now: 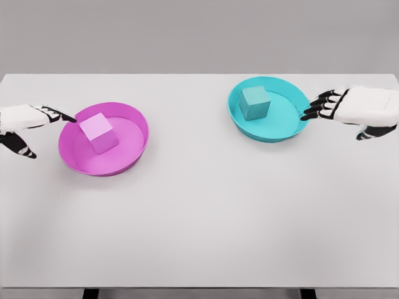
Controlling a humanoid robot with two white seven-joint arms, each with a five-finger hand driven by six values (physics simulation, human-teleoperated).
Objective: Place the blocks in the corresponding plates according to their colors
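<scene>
Here, in the head view, no brand, label or writing can be read on anything.

The pink block [98, 132] is a pale magenta cube with soft, matte faces, its top lighter than its sides. It sits inside the pink plate [128, 156], a shallow round dish of deeper magenta with a raised rim, toward the dish's left and back part. The teal block [254, 102] is a cube of muted blue-green, a little darker than its dish. It rests in the teal plate [283, 128], a round turquoise dish with a raised rim, left of that dish's middle. Both plates stand on the plain white worktop [199, 218], the pink one at the left, the teal one at the right and farther back, well apart from each other.

The left hand [28, 124] shows at the left edge, fingers spread and holding nothing, one dark fingertip reaching the pink plate's left rim. The right hand [349, 109] comes in from the right edge, fingers loosely extended and empty, its dark fingertips at the teal plate's right rim.
</scene>
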